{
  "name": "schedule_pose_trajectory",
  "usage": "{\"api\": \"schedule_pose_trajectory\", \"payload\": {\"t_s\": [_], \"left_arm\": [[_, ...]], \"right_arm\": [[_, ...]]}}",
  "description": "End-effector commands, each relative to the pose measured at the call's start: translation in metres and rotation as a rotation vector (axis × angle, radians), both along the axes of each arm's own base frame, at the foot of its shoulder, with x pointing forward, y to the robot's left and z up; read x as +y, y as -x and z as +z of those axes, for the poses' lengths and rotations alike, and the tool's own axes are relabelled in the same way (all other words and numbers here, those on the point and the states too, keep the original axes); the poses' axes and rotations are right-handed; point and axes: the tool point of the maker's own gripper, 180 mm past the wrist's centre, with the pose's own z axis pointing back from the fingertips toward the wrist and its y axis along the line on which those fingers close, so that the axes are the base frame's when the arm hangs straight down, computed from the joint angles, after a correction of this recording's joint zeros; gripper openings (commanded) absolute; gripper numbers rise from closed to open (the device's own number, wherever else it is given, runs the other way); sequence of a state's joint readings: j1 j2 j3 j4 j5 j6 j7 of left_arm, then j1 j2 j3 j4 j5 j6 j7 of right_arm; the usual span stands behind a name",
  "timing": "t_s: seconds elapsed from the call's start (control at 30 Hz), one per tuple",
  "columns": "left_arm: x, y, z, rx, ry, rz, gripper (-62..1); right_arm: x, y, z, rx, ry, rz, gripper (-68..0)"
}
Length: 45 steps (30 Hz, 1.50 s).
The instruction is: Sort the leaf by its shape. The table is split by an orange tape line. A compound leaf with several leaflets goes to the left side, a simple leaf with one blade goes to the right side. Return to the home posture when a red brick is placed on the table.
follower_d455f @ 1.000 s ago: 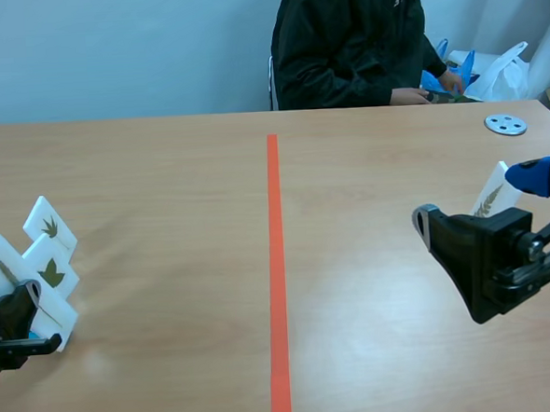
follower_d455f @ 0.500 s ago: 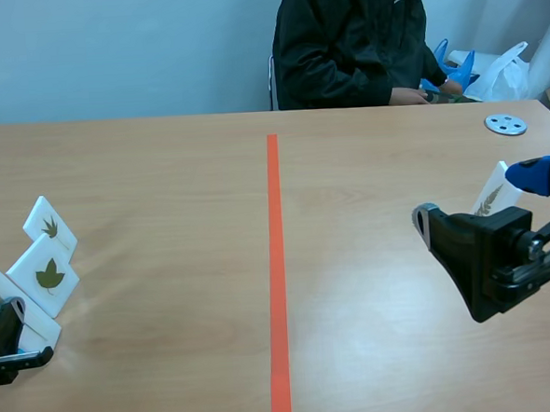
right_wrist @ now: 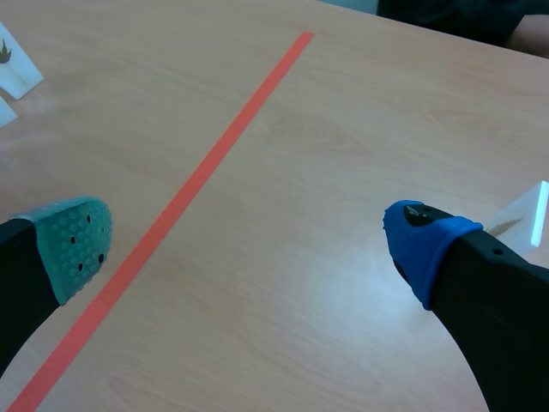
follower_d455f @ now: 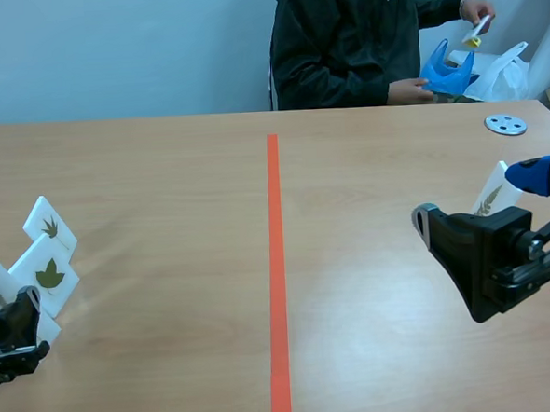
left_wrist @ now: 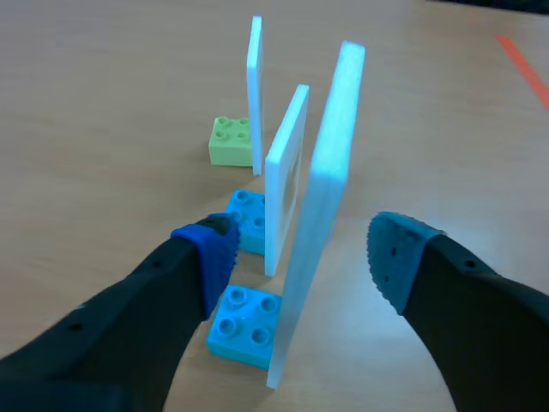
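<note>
**Card positions**

- The nearest leaf card (left_wrist: 319, 206) is a white tile standing upright, seen edge-on from the left wrist. Its foot is set in a light blue brick (left_wrist: 244, 316).
- It stands between the fingers of the left gripper (left_wrist: 300, 249). The gripper is released, with a gap between each pad and the tile. In the scene view the gripper hides most of the print.
- The middle leaf card (follower_d455f: 48, 274) carries one dark green lobed blade and stands in a second blue brick (left_wrist: 249, 219).
- The far leaf card (follower_d455f: 49, 224) carries an olive leaf with several pointed segments and stands against a green brick (left_wrist: 230, 142).
- All three cards are on the table (follower_d455f: 161, 176) well left of the orange tape line (follower_d455f: 277, 262).
- The frond card (follower_d455f: 491, 196) is right of the line, tilted, and printed with a feather-like frond of many small leaflets.
- The right gripper (right_wrist: 249, 245) is released, with its fingers wide apart and nothing between them. The frond card is just beside its blue pad.

**Surroundings**

- A grey disc (follower_d455f: 505, 124) lies at the far right.
- A person (follower_d455f: 349, 43) sits across the table, holding a blue object (follower_d455f: 446, 72).
</note>
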<state>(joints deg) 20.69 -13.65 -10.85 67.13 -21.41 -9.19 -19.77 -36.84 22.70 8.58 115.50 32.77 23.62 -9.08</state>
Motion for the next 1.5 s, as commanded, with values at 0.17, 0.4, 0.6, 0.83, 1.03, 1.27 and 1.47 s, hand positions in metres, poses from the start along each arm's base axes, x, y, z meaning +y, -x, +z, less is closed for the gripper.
{"api": "schedule_pose_trajectory", "payload": {"t_s": [0.17,0.4,0.6,0.83,1.03,1.27,1.47], "left_arm": [[0.016,-0.016,0.07,-0.186,-0.053,0.01,-8.1],[-0.013,-0.006,0.143,-0.345,-0.023,-0.171,1.4],[-0.071,0.017,0.172,-0.338,0.055,-0.435,1.4],[-0.113,0.037,0.172,-0.194,0.024,-0.596,1.4],[-0.128,0.041,0.153,-0.086,0.024,-0.629,1.4],[-0.15,0.042,0.135,-0.032,0.03,-0.632,1.4],[-0.166,0.04,0.127,-0.027,0.009,-0.617,1.4]], "right_arm": [[-0.001,-0.005,0.011,-0.041,-0.004,0.002,0.4],[-0.001,-0.005,0.011,-0.041,-0.004,0.002,0.4],[-0.001,-0.005,0.01,-0.04,-0.004,0.003,0.4],[-0.001,-0.005,0.01,-0.04,-0.004,0.003,0.4],[-0.001,-0.005,0.01,-0.04,-0.004,0.003,0.4],[-0.001,-0.005,0.01,-0.04,-0.004,0.003,0.4],[-0.001,-0.005,0.011,-0.041,-0.004,0.003,0.4]]}}
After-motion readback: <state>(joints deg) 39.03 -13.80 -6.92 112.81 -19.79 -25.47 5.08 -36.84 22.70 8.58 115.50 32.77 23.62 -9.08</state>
